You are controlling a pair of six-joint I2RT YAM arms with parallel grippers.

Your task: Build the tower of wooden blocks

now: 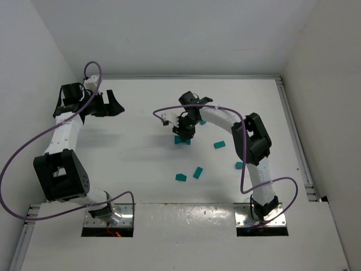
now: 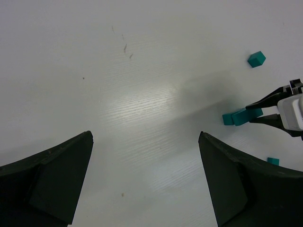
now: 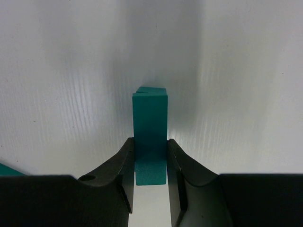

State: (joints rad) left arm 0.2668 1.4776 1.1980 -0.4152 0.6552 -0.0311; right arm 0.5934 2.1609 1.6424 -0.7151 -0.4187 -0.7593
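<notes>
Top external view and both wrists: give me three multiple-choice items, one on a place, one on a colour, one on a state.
1. Where is the right gripper?
A) above its own base
B) over the middle of the table
C) against the left wall

2. What colour are the wood blocks?
A) red
B) yellow
C) teal-green

3. How do the jaws of the left gripper stand?
A) wide apart, nothing between them
B) closed on a block
C) closed and empty

Answers: B, the overhead view shows it mid-table; C, every block in view is teal-green; A, only bare table shows between the jaws.
</notes>
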